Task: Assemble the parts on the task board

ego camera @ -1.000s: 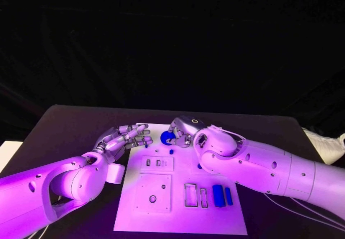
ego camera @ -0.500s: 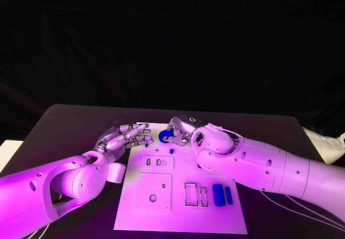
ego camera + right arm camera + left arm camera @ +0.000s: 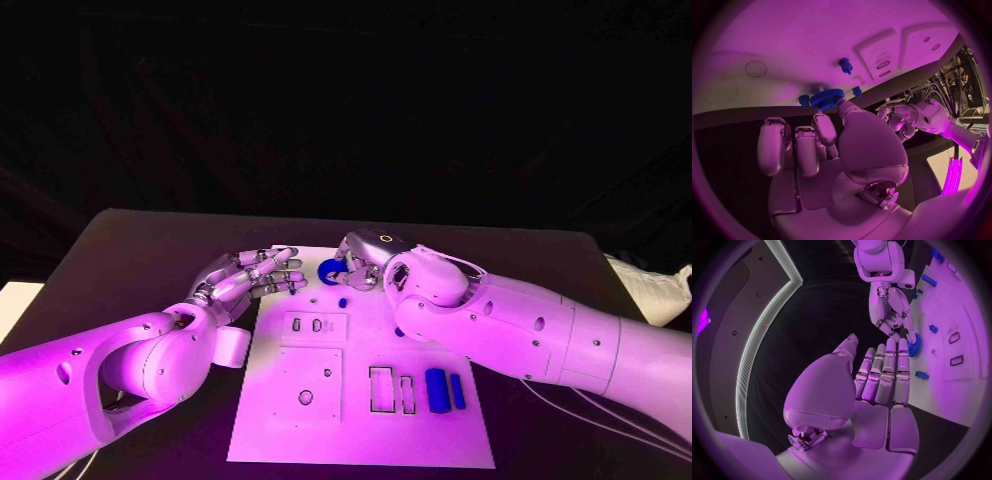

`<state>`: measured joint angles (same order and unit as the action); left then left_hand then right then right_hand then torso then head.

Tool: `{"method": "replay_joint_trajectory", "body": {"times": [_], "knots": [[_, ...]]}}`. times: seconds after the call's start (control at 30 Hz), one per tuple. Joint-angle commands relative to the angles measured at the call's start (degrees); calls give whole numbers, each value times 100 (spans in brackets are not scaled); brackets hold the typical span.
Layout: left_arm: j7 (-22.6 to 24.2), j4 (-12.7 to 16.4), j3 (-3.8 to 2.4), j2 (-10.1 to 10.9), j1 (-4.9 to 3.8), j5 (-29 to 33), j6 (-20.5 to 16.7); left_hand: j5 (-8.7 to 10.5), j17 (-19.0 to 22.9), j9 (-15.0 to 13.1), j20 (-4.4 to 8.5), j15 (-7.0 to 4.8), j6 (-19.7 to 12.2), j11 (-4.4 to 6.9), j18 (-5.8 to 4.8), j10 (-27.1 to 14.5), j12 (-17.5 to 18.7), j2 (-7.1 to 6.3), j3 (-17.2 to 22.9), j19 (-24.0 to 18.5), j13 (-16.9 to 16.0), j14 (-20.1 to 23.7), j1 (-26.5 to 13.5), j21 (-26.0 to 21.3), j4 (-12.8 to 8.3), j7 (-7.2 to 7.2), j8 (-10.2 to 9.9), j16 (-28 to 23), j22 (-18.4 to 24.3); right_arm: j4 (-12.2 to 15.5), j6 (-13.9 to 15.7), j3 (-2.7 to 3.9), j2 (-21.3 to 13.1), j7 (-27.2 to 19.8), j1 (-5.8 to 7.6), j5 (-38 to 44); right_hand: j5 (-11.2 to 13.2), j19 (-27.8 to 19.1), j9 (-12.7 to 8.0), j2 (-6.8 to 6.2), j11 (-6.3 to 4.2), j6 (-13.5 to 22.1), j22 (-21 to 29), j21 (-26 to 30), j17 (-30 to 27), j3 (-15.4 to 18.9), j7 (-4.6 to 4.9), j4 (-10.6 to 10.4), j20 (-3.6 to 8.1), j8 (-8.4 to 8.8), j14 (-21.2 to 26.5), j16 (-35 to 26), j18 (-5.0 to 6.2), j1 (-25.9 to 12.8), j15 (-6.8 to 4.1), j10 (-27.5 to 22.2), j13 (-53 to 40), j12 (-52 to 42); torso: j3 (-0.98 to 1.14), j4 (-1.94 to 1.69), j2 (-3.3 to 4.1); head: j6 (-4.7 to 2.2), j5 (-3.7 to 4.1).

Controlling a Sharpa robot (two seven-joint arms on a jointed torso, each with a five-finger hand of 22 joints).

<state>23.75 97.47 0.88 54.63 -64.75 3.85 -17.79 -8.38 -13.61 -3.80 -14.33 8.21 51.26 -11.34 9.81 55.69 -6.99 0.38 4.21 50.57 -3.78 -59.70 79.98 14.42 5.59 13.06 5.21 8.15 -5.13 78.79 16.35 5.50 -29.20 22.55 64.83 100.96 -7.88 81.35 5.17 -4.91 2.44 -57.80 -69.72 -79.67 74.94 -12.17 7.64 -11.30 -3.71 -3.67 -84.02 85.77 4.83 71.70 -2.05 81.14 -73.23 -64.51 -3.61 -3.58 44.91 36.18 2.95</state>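
The white task board point(image 3: 361, 440) lies in the middle of the table. A blue gear point(image 3: 333, 273) sits at its far edge, and my right hand point(image 3: 369, 260) pinches it between thumb and a finger; the right wrist view shows the thumb tip against the gear point(image 3: 826, 96). My left hand point(image 3: 257, 275) hovers by the board's far left corner with its fingers stretched out, holding nothing. In the left wrist view my left hand point(image 3: 879, 375) points toward the gear point(image 3: 915, 346) and the right hand point(image 3: 892, 315).
A small blue peg point(image 3: 343, 302) stands on the board near the gear, with another blue piece point(image 3: 400, 332) under my right forearm. Two blue bars point(image 3: 438, 392) lie at the board's near right beside empty slots point(image 3: 382, 390). Black table surrounds the board.
My right hand has stayed in place with the gear. The left hand has stayed where it was.
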Motion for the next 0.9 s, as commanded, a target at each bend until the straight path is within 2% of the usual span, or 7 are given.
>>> {"method": "replay_joint_trajectory", "body": {"times": [0.03, 0.2, 0.27, 0.9], "knots": [[18, 15, -5, -5, -7, 10, 107, 19, 11, -5, -21, 7, -34, 12, 68, -33, -34, 23, 2, -6, 5, -32, 10, -30, -47, 150, 27, -39, 9, -29, -194, -30, -16, 123, -39, 41, -23, -6, 5, -3, 4, -4, -4, -25, 734, 27, -8, 16, -49, -6, -441, -11, -80, -21, 28, -7, -11, 4, 1, -4, 0, 2, 5], [19, 10, -5, -8, -7, 11, 109, 19, 11, -5, -21, 7, -34, 12, 68, -33, -34, 23, 2, -6, 5, -32, 10, -30, -47, 150, 27, -39, 9, -13, -128, -30, -31, 122, -40, 50, -33, -6, 5, 0, 2, -11, -5, -26, 737, 25, -9, 26, -50, -8, -441, -9, -80, -6, 27, -2, -19, -8, 0, -4, 1, -3, 29], [19, 6, -5, -10, -7, 11, 109, 19, 11, -5, -21, 7, -34, 12, 68, -33, -34, 23, 2, -6, 5, -32, 10, -30, -47, 150, 27, -39, 9, -11, -109, -30, -37, 120, -40, 51, -33, -6, 5, 0, 2, -11, -5, -26, 737, 25, -9, 26, -50, -8, -441, -9, -80, -6, 27, -2, -19, -8, 2, -4, 2, -18, 12], [20, -11, -4, -24, -7, 24, 114, 19, 11, -5, -21, 7, -34, 12, 68, -33, -34, 23, 2, -6, 5, -32, 10, -30, -47, 150, 27, -39, 9, 86, -28, -30, -90, 113, -52, 75, -38, -10, 3, -22, 1, -21, 3, -21, 719, 42, -11, 36, -49, -9, -437, -20, -78, 3, 25, -9, -6, 15, -1, -2, 2, 11, 16]]}}
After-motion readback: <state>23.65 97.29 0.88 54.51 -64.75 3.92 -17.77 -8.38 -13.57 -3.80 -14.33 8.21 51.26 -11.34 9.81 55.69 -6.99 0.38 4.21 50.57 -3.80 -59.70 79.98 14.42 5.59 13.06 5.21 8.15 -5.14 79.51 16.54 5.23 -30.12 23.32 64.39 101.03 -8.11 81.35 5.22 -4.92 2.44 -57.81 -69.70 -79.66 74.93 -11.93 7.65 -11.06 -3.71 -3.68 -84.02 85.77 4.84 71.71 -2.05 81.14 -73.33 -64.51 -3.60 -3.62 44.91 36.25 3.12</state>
